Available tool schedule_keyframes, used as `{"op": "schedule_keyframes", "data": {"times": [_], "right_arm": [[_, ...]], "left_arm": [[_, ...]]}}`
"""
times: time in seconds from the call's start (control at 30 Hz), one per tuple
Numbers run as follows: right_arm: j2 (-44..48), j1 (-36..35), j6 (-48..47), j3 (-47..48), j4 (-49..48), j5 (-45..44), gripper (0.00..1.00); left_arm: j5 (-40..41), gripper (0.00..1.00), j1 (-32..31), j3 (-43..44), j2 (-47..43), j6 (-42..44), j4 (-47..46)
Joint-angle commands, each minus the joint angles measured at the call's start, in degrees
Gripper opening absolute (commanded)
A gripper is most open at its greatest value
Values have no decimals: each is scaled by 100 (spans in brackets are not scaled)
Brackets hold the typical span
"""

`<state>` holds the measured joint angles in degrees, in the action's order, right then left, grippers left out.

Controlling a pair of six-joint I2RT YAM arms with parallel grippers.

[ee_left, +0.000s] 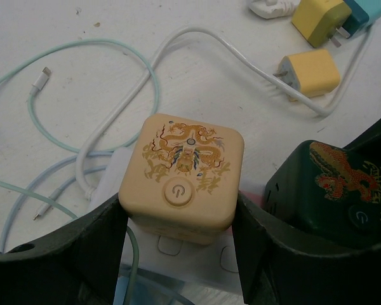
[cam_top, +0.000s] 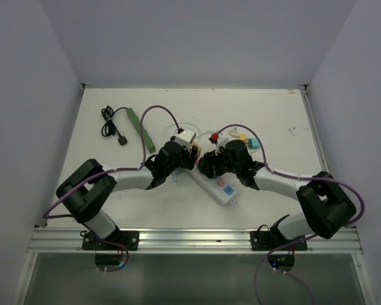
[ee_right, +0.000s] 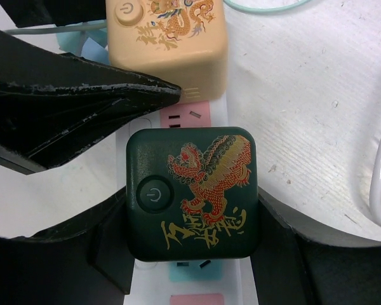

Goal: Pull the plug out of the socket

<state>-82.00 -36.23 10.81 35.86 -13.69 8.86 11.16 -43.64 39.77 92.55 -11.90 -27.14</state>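
A white power strip (cam_top: 220, 185) lies between my two arms. A tan cube plug (ee_left: 184, 175) with a gold dragon print stands on it, and my left gripper (ee_left: 180, 219) is shut on its two sides. Next to it a dark green cube plug (ee_right: 190, 194) with a red lion print stands on the strip (ee_right: 197, 289). My right gripper (ee_right: 190, 216) is shut on the green plug's sides. In the top view the left gripper (cam_top: 189, 155) and right gripper (cam_top: 206, 164) almost touch. I cannot tell whether either plug is lifted out of its socket.
A small yellow charger (ee_left: 311, 73) and yellow and teal plugs (ee_left: 327, 19) lie beyond the strip, with a white cable (ee_left: 197, 38) and a pale green cable (ee_left: 82, 47). A black cord (cam_top: 113, 126) and a green bar (cam_top: 141, 130) lie at the back left.
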Motion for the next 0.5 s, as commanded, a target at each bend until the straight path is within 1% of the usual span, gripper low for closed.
{"op": "schedule_keyframes", "data": {"times": [0.0, 0.2, 0.33, 0.47], "right_arm": [[316, 371, 572, 105, -547, -157, 15], [333, 406, 668, 115, -626, -157, 13], [360, 652, 1037, 132, -687, -60, 11], [404, 740, 1108, 158, -661, -113, 10]], "left_arm": [[545, 0, 92, -75, -97, -76, 340], [651, 0, 92, -101, -115, -84, 332], [695, 0, 92, -127, -141, -102, 323], [695, 0, 92, -127, -150, -93, 332]]}}
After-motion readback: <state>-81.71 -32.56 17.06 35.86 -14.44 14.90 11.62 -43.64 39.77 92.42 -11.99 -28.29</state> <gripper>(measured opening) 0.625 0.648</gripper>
